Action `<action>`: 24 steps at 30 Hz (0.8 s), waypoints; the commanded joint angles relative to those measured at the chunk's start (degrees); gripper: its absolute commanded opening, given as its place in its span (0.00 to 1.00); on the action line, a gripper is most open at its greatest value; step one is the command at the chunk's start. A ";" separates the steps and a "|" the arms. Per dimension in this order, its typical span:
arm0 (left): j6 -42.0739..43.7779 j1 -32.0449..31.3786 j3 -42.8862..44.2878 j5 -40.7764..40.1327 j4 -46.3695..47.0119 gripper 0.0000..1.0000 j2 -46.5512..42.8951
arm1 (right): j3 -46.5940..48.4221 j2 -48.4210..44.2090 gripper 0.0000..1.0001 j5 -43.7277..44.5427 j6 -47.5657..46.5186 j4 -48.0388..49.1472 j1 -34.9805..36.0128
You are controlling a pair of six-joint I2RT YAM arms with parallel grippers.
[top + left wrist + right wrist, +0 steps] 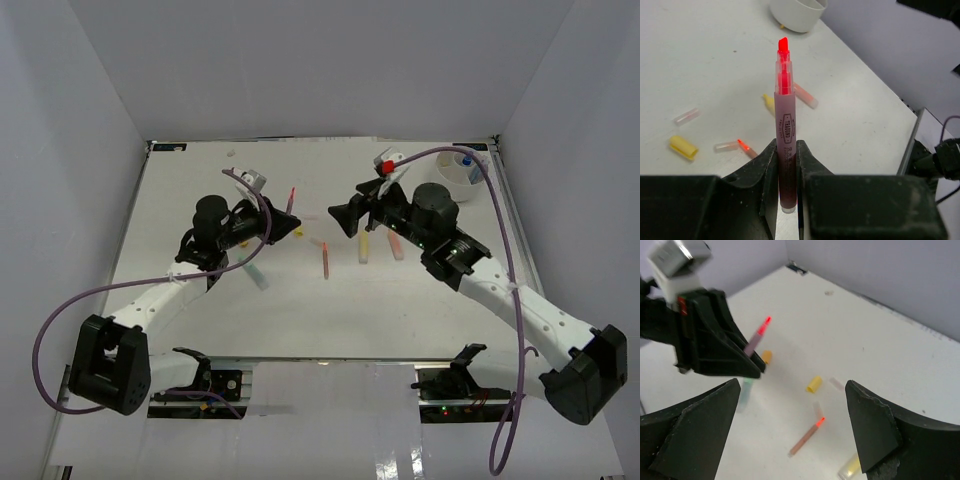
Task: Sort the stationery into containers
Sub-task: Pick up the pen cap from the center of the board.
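Left wrist view shows the left hand point(786, 172) clamped low on an uncapped pink highlighter point(785, 125), which could pivot loose; the right hand point(790, 425) gapes empty.

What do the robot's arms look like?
Both arms have white links and chunky black joints. A purple cable loops along the left arm, another along the right arm. Each end effector has black, wedge-shaped fingers.
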 commanded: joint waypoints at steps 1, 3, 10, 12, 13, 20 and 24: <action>1.89 2.03 2.79 -6.20 -6.46 0.00 -2.19 | 4.27 6.76 0.93 4.04 -5.36 -3.86 -0.76; 2.95 2.29 3.76 -10.15 -10.50 0.00 -2.72 | 6.81 11.93 0.96 3.52 -5.36 -5.09 -1.81; 7.35 2.38 4.55 -20.70 -20.52 0.00 -6.66 | 16.74 32.04 0.91 -2.10 -13.70 -9.22 -4.27; 7.44 2.38 4.20 -23.86 -20.71 0.00 -7.55 | 22.70 36.63 0.87 -5.60 -18.17 -13.76 -4.72; 7.53 2.38 4.20 -25.01 -20.71 0.00 -8.16 | 24.74 40.92 0.84 -6.58 -19.41 -15.02 -5.15; 7.61 2.38 4.38 -30.64 -22.90 0.00 -8.87 | 40.56 56.14 0.75 -10.19 -29.26 -23.11 -5.51; 7.79 2.38 4.55 -31.70 -23.08 0.00 -9.13 | 47.86 62.75 0.69 -11.16 -32.87 -26.80 -5.69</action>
